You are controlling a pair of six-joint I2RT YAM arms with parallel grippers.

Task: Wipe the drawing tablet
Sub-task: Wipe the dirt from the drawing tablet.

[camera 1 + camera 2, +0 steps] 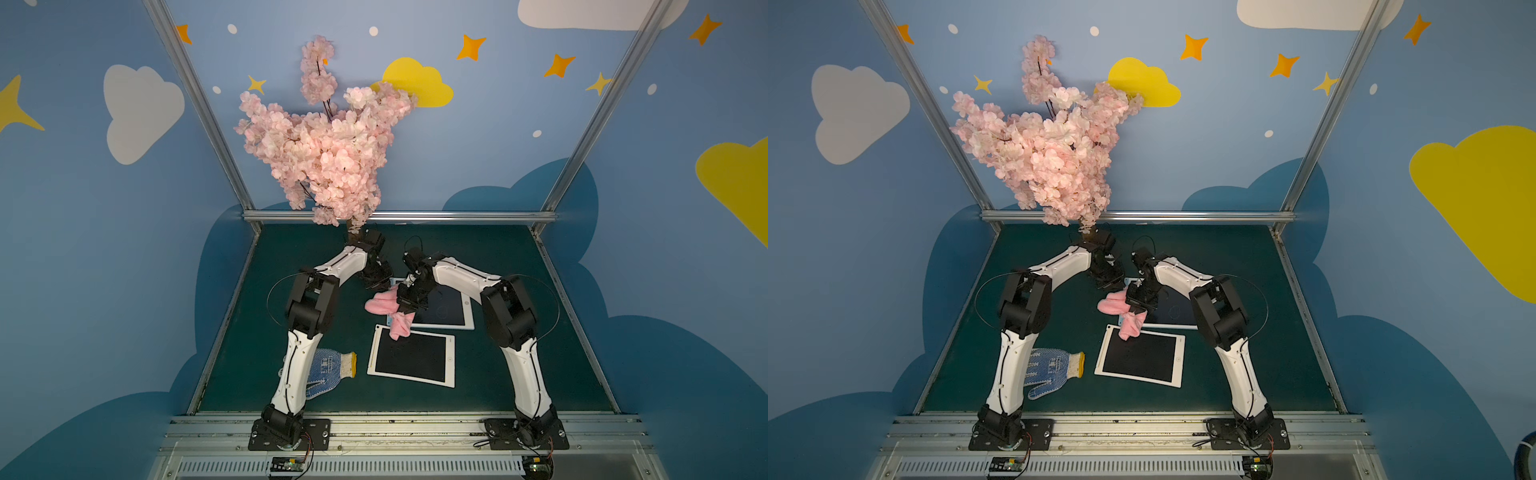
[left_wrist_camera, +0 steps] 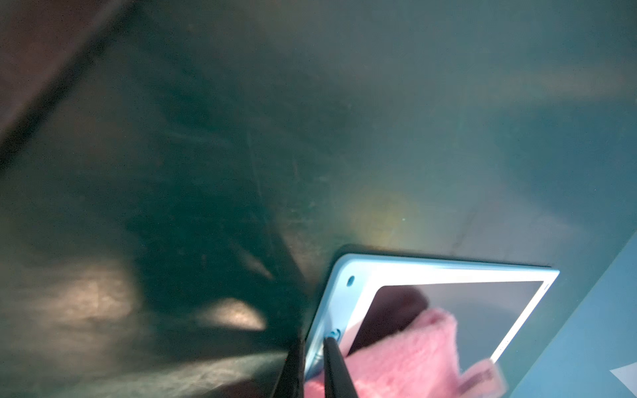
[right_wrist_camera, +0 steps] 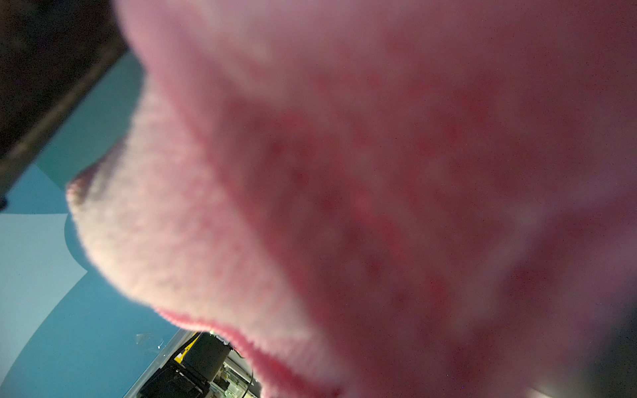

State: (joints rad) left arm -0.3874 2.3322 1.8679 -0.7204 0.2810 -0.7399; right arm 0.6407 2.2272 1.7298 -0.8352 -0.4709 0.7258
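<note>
Bimanual arrangement on a dark green surface (image 1: 498, 365), seen from above and from both wrists. The blue-rimmed drawing tablet (image 1: 449, 309) lies flat toward the far middle of the surface, partly hidden beneath the right forearm in both top views. The right end effector (image 1: 405, 307) points down over the tablet's left part, its fingers pressed together on a fluffy pink cloth (image 1: 380, 303). One lobe of the cloth bulges out to the left. A lower flap overlaps the far edge of a white tablet (image 1: 411, 357), which lies nearer the arm bases and just beside the blue-rimmed one. In the right wrist view the cloth (image 3: 379, 172) is blurred and fills nearly the whole frame, hiding the fingers. The left end effector (image 1: 376, 284) reaches down at the far left corner of the blue-rimmed tablet. In the left wrist view its two dark fingers (image 2: 336, 368) stand close together with the tablet's light blue rim between them, pinching that edge, and the pink cloth rests on the grey screen (image 2: 482, 310) just beside them. A blue-dotted work glove (image 1: 328, 370) lies flat beside the left arm's lower link, just left of the white tablet. An artificial pink blossom tree (image 1: 324, 153) stands at the far edge.
</note>
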